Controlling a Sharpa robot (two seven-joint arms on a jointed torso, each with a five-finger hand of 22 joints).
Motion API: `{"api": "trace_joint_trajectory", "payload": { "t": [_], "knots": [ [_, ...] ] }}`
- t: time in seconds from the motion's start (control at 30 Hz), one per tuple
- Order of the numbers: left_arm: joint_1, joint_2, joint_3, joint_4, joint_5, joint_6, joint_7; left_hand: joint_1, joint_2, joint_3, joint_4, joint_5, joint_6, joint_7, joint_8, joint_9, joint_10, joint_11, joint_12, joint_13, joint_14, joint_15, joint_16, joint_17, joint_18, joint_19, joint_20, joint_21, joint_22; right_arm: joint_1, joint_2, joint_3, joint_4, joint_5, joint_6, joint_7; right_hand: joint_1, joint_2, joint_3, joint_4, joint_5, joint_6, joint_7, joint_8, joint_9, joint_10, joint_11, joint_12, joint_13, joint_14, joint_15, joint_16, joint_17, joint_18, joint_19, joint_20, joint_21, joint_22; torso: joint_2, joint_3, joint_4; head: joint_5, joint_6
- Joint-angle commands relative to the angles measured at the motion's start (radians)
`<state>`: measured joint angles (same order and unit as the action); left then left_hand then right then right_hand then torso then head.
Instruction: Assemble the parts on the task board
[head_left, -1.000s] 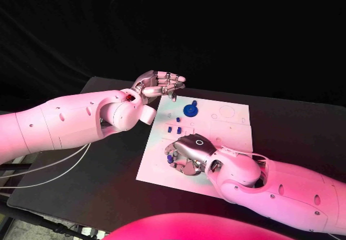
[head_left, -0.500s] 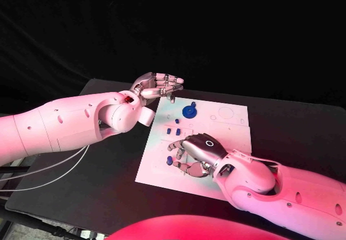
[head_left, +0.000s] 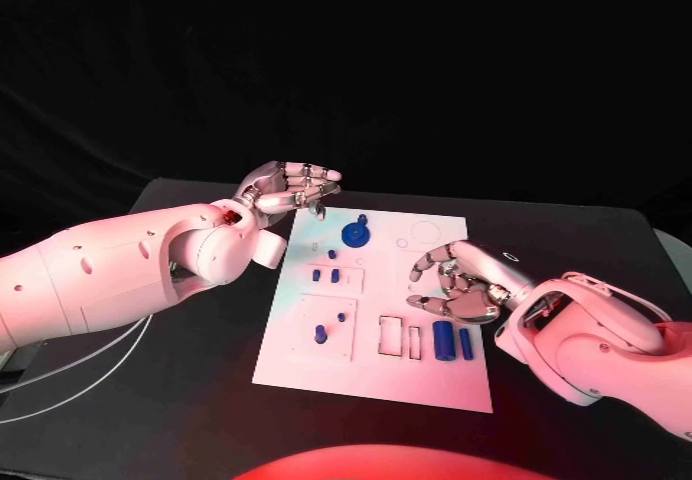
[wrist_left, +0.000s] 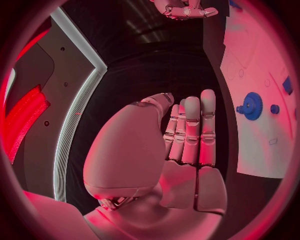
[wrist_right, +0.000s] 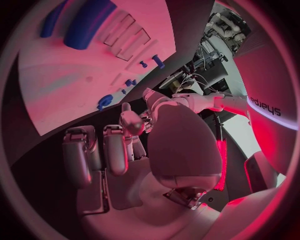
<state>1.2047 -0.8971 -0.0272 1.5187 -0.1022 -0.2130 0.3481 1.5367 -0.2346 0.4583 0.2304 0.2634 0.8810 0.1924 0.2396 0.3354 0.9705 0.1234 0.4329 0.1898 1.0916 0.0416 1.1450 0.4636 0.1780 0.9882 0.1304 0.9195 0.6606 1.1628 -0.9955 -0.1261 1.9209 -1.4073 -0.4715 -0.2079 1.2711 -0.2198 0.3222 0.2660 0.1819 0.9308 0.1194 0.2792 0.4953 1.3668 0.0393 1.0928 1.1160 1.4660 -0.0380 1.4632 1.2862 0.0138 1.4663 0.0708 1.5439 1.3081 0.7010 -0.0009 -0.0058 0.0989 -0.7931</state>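
The board, a flat white plate on the black table, is seen whole from the head view, with two rectangular slots near its middle, two blue cylinders lying near its right edge, small blue pegs toward its left edge and a round blue gear near its far end. In the left wrist view the gear is shown toothed, with a small knob just beside it, a detail lost from above. The left hand is held above the table just off the board's far left corner, fingers curled in together with nothing seen in them; from its own wrist the fingers are seen side by side, smooth and metallic. The right hand is held over the board's right side, just beyond the cylinders, fingers bent and apart, with nothing held.
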Motion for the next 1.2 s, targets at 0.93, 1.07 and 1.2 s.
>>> {"api": "trace_joint_trajectory", "payload": {
  "t": [0.93, 1.07, 1.2],
  "knots": [
    [0.0, -0.001, -0.007, 0.004, 0.003, 0.02, 0.005, -0.011, 0.001, 0.004, 0.0, 0.0, -0.008, 0.001, -0.006, -0.001, -0.012, 0.001, 0.006, 0.002, -0.002, 0.004, -0.002, -0.002, 0.007, -0.003, 0.003, -0.005, -0.001, -0.102, -0.107, -0.028, 0.04, -0.015, -0.001, -0.226, -0.06, 0.03, -0.139, 0.027, 0.067, -0.025, -0.01, 0.092, 0.064, 0.04, -0.01, 0.227, 0.221, 0.066, -0.002, 0.035, 0.071, -0.014, 0.104, -0.005, 0.027, 0.263, -0.008, -0.001, -0.0148, -0.09, -0.009],
    [0.0, -0.003, -0.007, 0.005, 0.003, 0.02, 0.005, -0.011, 0.001, 0.004, 0.0, 0.0, -0.008, 0.001, -0.006, -0.001, -0.012, 0.001, 0.006, 0.002, -0.002, 0.004, -0.002, -0.002, 0.007, -0.003, 0.003, -0.005, -0.001, -0.11, -0.085, -0.028, 0.03, -0.016, 0.002, -0.234, -0.065, 0.034, -0.143, 0.027, 0.067, -0.025, -0.01, 0.093, 0.065, 0.04, -0.01, 0.226, 0.22, 0.066, -0.002, 0.035, 0.071, -0.014, 0.104, -0.005, 0.027, 0.263, -0.007, -0.0014, -0.0172, -0.086, -0.011],
    [0.0, -0.005, -0.007, 0.006, 0.003, 0.02, 0.005, -0.011, 0.001, 0.004, 0.0, 0.0, -0.008, 0.001, -0.006, -0.001, -0.012, 0.001, 0.006, 0.002, -0.002, 0.004, -0.002, -0.002, 0.007, -0.003, 0.003, -0.005, -0.001, -0.115, -0.074, -0.028, 0.024, -0.019, 0.013, -0.242, -0.071, 0.037, -0.15, 0.027, 0.067, -0.025, -0.011, 0.095, 0.066, 0.04, -0.01, 0.227, 0.222, 0.066, -0.002, 0.036, 0.073, -0.014, 0.104, -0.005, 0.027, 0.263, -0.007, -0.0017, -0.0182, -0.085, -0.012]
  ]
}}
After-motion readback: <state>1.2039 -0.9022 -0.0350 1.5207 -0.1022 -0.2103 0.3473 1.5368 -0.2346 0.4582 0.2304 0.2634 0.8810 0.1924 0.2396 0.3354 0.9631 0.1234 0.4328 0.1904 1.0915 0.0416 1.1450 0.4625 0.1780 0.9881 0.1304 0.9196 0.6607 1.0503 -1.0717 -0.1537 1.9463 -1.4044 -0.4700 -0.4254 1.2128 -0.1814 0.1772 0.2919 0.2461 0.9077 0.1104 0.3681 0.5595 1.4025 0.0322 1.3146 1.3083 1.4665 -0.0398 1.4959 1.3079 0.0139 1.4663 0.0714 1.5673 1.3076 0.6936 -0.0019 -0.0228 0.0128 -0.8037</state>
